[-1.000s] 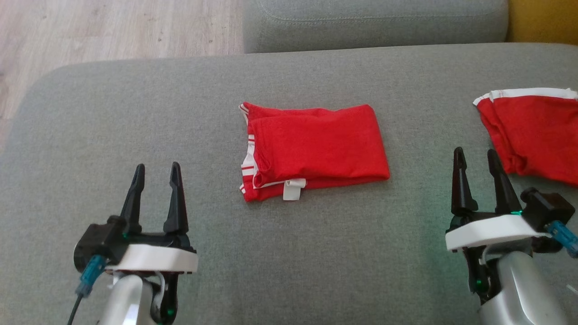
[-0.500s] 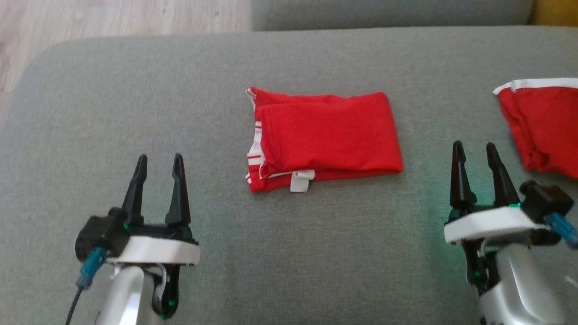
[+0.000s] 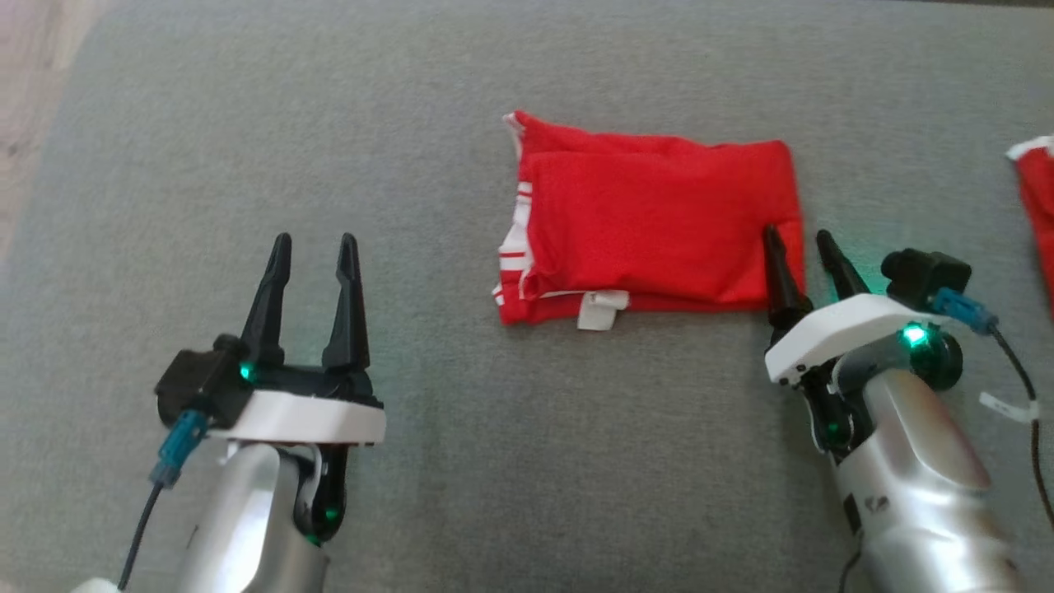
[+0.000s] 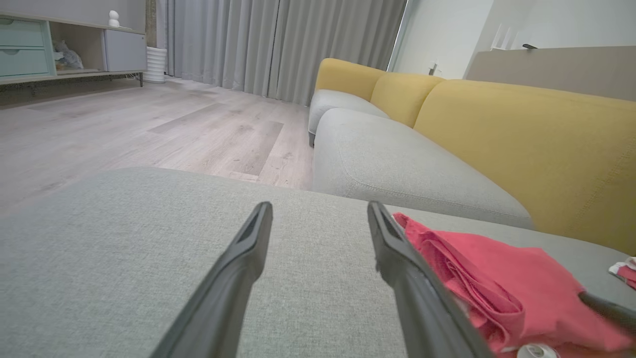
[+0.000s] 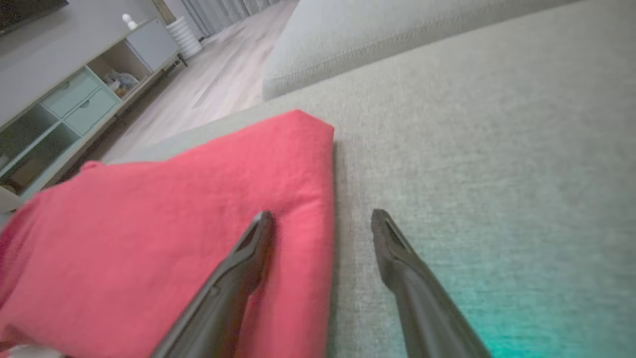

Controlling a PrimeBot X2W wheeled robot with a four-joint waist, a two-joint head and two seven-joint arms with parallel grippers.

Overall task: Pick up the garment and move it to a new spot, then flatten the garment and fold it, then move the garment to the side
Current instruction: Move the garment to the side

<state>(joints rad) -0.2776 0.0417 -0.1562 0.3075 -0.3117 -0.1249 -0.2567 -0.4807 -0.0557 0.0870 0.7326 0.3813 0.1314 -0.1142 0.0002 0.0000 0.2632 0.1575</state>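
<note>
Right tool [image 3: 796, 234], fingers apart, straddles the right edge of the garment [image 3: 659, 226]. Left tool [image 3: 315, 239], also spread, hovers toward the left edge of the grey sofa seat [image 3: 247, 123]. Folded and red, the garment lies mid-seat, with a white label [image 3: 599, 310] at its near edge.

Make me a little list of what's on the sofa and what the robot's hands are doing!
surface: grey sofa cushion
garment: red, folded, lying flat mid-cushion
label: white tag at its near edge
other cloth: second red piece at the far right of the head view
left gripper: open, empty, apart from the garment
right gripper: open, fingers straddling the garment's right edge, nothing gripped
</note>
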